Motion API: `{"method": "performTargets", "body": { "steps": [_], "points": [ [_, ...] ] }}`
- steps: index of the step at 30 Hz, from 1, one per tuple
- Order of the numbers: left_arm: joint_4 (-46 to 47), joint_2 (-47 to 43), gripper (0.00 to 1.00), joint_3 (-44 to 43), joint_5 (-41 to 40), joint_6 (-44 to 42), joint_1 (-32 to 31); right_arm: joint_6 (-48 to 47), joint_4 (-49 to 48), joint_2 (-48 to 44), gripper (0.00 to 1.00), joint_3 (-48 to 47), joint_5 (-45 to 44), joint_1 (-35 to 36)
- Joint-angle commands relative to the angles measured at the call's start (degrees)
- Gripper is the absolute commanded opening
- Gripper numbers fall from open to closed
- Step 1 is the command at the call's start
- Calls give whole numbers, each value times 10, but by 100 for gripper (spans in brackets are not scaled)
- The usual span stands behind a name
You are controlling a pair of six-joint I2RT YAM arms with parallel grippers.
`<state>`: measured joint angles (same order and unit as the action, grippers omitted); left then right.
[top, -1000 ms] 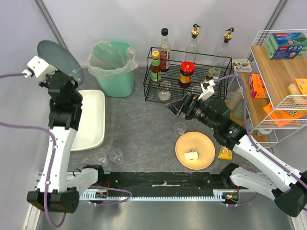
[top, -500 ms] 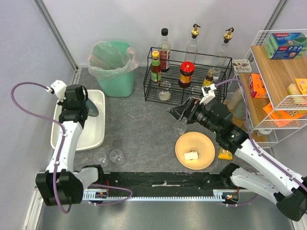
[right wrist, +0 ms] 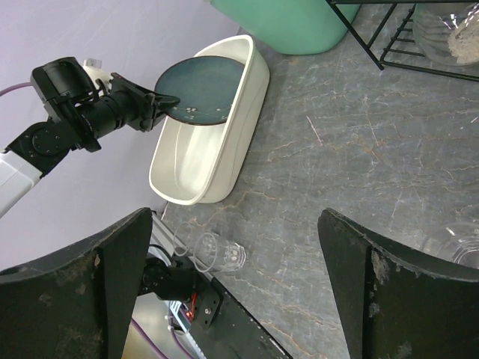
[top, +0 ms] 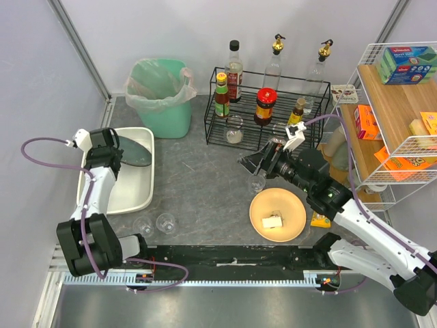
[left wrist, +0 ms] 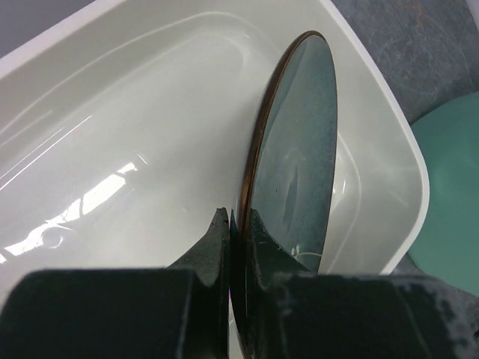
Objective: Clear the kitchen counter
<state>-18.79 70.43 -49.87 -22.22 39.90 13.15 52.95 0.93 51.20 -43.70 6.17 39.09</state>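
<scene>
At the far left we see the white tub (top: 130, 188) on the kitchen counter (top: 198, 181), the dark grey worktop that spans the whole scene. The left gripper (top: 121, 152) is closed tight on the rim of a dark round plate (top: 138, 148). It holds the plate on edge over the tub's far end (in the wrist view the fingers (left wrist: 217, 247) pinch the rim from both sides). Two small clear glasses (top: 155, 223) stand near the tub's front corner, and a green bin (top: 162, 96) is behind it. Mid-counter, a black wire rack (top: 273, 140) carries bottles. In front of it the right gripper (top: 251, 160) is spread wide with nothing in it, poised above another glass (top: 257, 183). Just right of that lies a yellow plate (top: 290, 205) with a pale block of food (top: 272, 221), then the wooden shelf (top: 386, 116).
</scene>
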Motion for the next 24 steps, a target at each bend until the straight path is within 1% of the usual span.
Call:
{"method": "performTargets", "body": {
  "steps": [1,3,5,6,7,8,9,10,14,16,17,21,24],
  "points": [
    [140,8,2,3,45,85,6,-7,-11,-17,98,10,-8,-2],
    [149,20,2,8,51,92,6,-12,-11,-17,98,12,-7,-2],
    [148,26,2,13,48,104,7,-14,10,-15,98,15,-9,-2],
    [149,26,5,17,44,108,7,-14,13,-15,98,18,-9,-2],
    [154,25,11,23,39,109,7,-13,14,-16,98,23,-8,-2],
    [158,23,20,30,34,109,7,-12,16,-15,98,27,-7,-2],
    [162,20,33,39,28,109,7,-12,19,-17,98,31,-7,-2],
    [170,18,41,49,24,110,7,-10,19,-18,98,34,-7,-2],
    [169,9,61,78,-3,113,7,-7,21,-22,98,48,-7,-2],
    [162,9,67,86,-18,111,7,-7,26,-24,98,49,-5,-2],
    [150,10,68,86,-25,112,7,-7,28,-25,98,50,-6,-2],
    [87,22,78,72,-60,135,7,-11,50,-22,98,52,-16,-2],
    [66,34,80,66,-75,140,7,-23,81,-15,98,56,-45,-2]
  ]
}}
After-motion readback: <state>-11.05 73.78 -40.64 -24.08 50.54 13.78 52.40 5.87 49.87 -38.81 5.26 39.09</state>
